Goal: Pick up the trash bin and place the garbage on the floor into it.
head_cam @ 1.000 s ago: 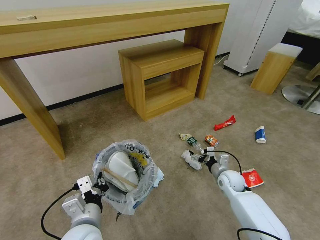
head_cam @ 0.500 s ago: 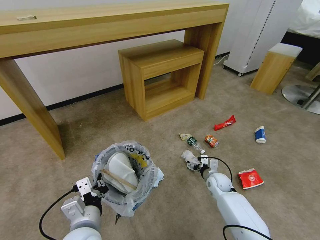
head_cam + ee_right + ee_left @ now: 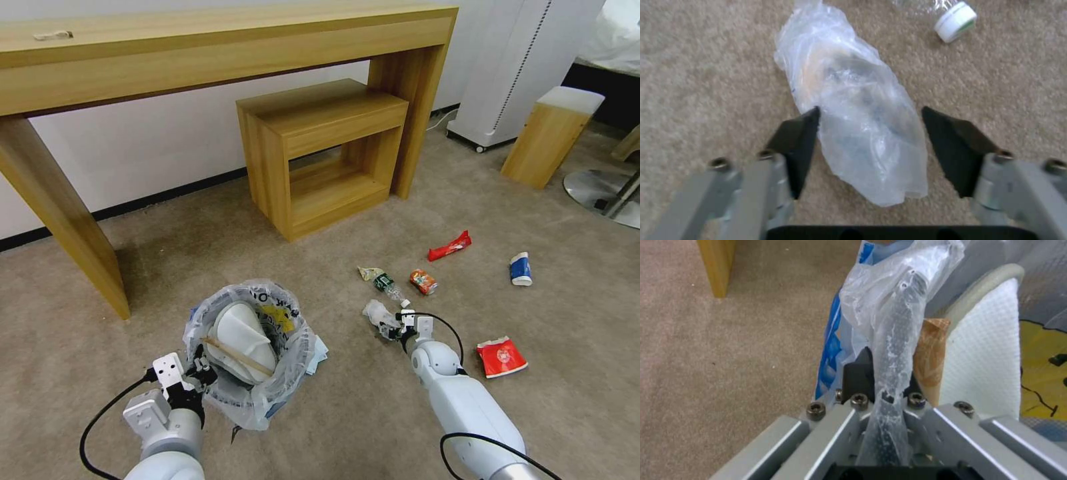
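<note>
Left end effector [image 3: 882, 386] is pinched on the rim of the trash bin [image 3: 250, 350], fingers w/ crinkly translucent liner bunched between them. The bin hangs above the beige short-pile floor [image 3: 167, 280], holding a white waffle-textured slipper [image 3: 985, 356] and a wooden stick [image 3: 237, 355]. Right end effector [image 3: 869, 146] is low over the carpet, dark wedge fingers spread either side of a crumpled clear plastic bag [image 3: 858, 113]; wrist view also shows a bottle's white cap [image 3: 956, 21] nearby. Head view adds a red wrapper [image 3: 449, 246] and a blue-white cup [image 3: 521, 269] farther off.
</note>
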Controlling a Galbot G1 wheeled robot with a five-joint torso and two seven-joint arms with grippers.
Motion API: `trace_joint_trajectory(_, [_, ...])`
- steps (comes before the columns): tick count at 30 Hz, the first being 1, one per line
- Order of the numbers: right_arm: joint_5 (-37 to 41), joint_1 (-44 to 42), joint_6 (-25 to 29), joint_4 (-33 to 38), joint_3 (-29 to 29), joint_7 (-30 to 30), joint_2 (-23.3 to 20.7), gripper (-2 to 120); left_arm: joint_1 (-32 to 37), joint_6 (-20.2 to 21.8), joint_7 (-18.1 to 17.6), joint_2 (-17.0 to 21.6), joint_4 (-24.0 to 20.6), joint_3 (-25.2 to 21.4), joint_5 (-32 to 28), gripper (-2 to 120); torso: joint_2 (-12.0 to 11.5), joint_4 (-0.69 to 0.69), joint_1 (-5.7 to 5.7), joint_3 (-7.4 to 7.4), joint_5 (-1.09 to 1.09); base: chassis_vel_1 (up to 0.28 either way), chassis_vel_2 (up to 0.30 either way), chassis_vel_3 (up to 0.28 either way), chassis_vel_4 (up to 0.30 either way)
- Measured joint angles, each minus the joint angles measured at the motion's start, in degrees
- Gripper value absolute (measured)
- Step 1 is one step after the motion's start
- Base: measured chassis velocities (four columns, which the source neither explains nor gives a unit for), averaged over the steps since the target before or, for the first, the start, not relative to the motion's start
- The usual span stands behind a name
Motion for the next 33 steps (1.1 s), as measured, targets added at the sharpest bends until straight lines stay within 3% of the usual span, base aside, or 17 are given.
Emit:
trace_joint_trajectory(15, [-1.12, -2.95, 1.99, 3.63, 0.03, -1.16, -1.08, 3, 0.17, 0.07, -0.01, -0.26, -0.13, 0.31, 0.51, 0, 0.00, 0.00, 0.00, 0.00, 0.00, 0.000, 0.000, 0.000, 0.000])
trace_joint_trajectory(20, [-0.47, -4.26, 2.23, 6.67, 0.00, -1.03, -1.64, 0, 0.41, 0.09, -0.02, 0.01, -0.47, 0.02, 0.41, 0, 0.01, 0.00, 0.00, 0.00, 0.01, 0.000, 0.000, 0.000, 0.000])
trace_joint_trajectory(24, [0.00, -6.62, 4.64, 13.56, -0.02, -0.67, -2.93, 0, 0.21, 0.10, -0.03, -0.06, -0.11, 0.02, 0.41, 0, 0.00, 0.00, 0.00, 0.00, 0.01, 0.000, 0.000, 0.000, 0.000])
trace_joint_trajectory(26, [-0.80, -9.15, 8.20, 20.58, 0.18, -1.19, -5.07, 0, 0.09, 0.16, -0.03, -0.24, 0.32, 0.25, 0.43, 0, 0.00, 0.00, 0.00, 0.00, 0.00, 0.000, 0.000, 0.000, 0.000])
trace_joint_trajectory(28, [-0.79, -9.84, 9.06, 22.44, 0.24, -1.65, -5.78, 0, 0.07, 0.17, -0.03, -0.25, 0.36, 0.24, 0.43, 0, 0.00, 0.00, 0.00, 0.00, 0.00, 0.000, 0.000, 0.000, 0.000])
trace_joint_trajectory(33, [2.34, -13.30, 18.06, 34.85, 0.29, -9.35, -9.99, 0, -0.26, 0.22, -0.02, -0.23, 0.81, 0.12, 0.34, 0, 0.00, -0.01, 0.00, -0.01, -0.01, 0.000, 0.000, 0.000, 0.000])
